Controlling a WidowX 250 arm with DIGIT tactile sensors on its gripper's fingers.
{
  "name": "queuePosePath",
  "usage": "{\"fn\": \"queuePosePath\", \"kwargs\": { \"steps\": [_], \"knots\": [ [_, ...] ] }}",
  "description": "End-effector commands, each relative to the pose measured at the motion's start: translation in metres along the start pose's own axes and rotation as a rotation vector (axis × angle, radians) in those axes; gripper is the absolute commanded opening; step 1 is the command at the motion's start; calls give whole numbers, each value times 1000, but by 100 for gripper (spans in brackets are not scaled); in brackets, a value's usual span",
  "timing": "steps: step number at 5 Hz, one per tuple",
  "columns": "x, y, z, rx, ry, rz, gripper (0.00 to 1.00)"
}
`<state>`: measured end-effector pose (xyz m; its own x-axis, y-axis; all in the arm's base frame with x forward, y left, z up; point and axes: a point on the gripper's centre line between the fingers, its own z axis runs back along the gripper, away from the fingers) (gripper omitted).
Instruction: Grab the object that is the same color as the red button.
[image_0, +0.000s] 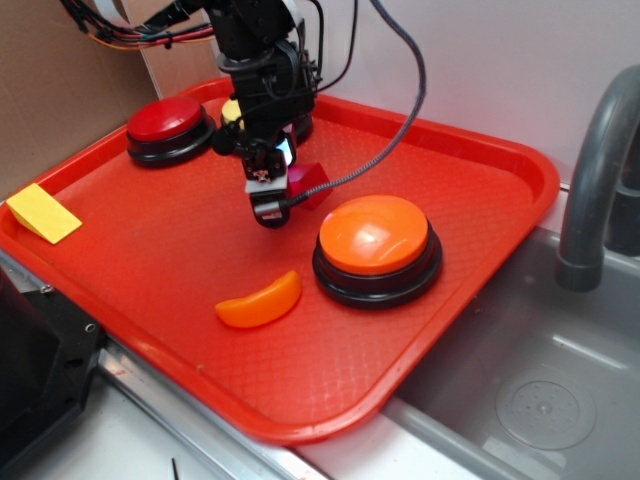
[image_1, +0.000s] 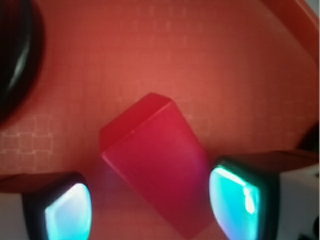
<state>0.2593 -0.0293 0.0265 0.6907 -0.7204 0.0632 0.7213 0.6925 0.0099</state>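
The object, a small dark-red wedge block (image_0: 312, 182) (image_1: 155, 165), lies on the red tray (image_0: 180, 250) just under my gripper (image_0: 268, 200) (image_1: 151, 206). In the wrist view the gripper is open and low over the tray, with the wedge between its two fingers. The right pad (image_1: 235, 200) is close to the wedge's edge. A strip of bare tray shows between the wedge and the left pad (image_1: 67, 210). The red button (image_0: 166, 122), a dark-red dome on a black base, stands at the tray's back left.
A large orange-domed button (image_0: 376, 238) stands right of the gripper. An orange crescent (image_0: 260, 302) lies in front. A yellow wedge (image_0: 43, 213) rests on the tray's left rim. A yellow-domed button (image_0: 232, 110) is mostly hidden behind the arm. A sink (image_0: 540, 400) and faucet (image_0: 595, 170) are at right.
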Motion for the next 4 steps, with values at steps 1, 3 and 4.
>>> {"fn": "queuePosePath", "kwargs": {
  "steps": [1,3,4],
  "knots": [
    [10,-12,3,28,-18,60,0],
    [-7,-16,54,112,-51,230,0],
    [-22,-17,83,158,-43,344,0]
  ]
}}
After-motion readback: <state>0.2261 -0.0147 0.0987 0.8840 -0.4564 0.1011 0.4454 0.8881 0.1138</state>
